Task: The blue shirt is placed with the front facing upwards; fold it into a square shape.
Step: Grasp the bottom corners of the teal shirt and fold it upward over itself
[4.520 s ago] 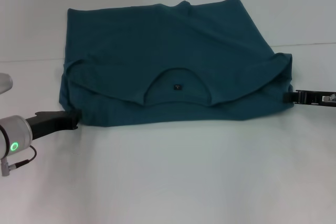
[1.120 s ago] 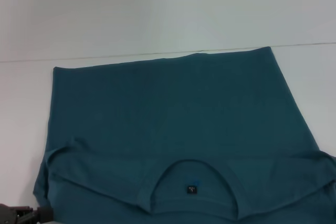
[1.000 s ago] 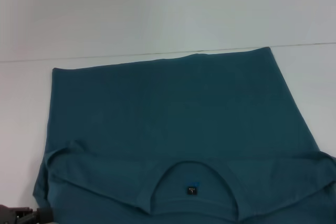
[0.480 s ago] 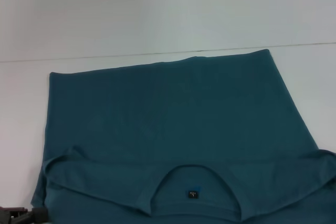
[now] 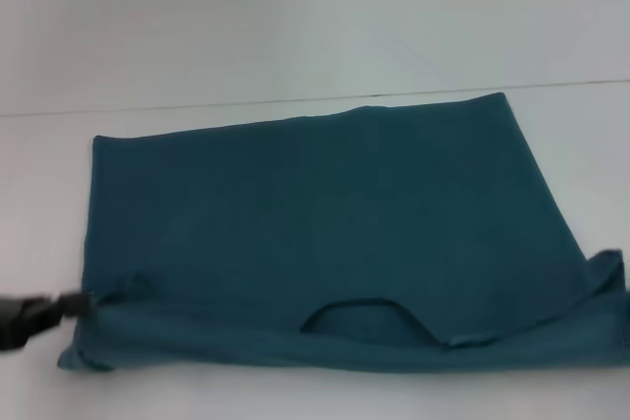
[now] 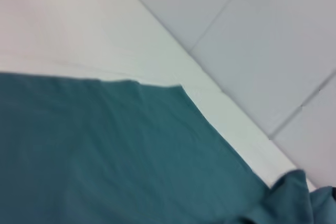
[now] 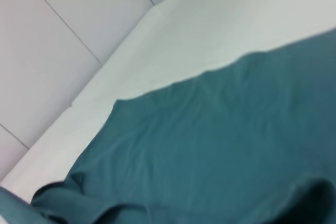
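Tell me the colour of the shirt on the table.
The blue shirt is plain dark teal-blue, clearest in the head view.

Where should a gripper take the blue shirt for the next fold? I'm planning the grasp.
Probably at the near corners of the blue shirt, coming in low from each side: the doubled edge there gives layers to pinch. The left gripper already sits at the near left corner.

left gripper: dark, slim, blurred; a narrow black tip
left arm: only a dark stub shows at the frame edge
markings: none readable
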You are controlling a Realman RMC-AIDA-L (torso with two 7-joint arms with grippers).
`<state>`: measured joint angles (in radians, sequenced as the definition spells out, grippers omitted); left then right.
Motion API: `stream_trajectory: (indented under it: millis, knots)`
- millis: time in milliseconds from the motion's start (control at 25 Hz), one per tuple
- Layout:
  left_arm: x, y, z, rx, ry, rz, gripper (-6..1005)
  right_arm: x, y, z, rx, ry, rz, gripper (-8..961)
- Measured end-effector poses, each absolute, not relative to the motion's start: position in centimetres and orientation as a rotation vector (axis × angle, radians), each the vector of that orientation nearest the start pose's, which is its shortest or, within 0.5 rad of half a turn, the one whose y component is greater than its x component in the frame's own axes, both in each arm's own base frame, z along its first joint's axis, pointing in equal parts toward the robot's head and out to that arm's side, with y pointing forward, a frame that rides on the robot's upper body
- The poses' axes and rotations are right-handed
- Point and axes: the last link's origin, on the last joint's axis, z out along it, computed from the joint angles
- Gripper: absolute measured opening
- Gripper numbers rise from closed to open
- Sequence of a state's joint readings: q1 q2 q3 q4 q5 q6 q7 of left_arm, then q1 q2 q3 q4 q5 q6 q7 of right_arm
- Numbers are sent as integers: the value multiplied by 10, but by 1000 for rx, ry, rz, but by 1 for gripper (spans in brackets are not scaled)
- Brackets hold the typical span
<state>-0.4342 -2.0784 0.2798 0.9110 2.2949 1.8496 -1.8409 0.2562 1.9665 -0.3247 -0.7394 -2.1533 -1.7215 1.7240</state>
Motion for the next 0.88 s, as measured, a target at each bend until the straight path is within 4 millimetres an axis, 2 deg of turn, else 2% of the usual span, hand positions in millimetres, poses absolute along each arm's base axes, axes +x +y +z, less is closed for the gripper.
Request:
stream_trajectory:
  millis: [200,440,680,880]
  knots:
    - [-294,329,60,-2432,-1299,-719,96,356,290,94,-2247,1266,693,32]
    - [-278,389,50,-2280,-1290,-686,101,331,350,86,-2215,1178,665,32]
    - [-267,429,46,-2143,-1253,-640,106,312,403,69,-2152,1101,546,32]
    - [-260,452,35,-2060,-1216,-580,111,298,432,53,-2112,1031,438,32]
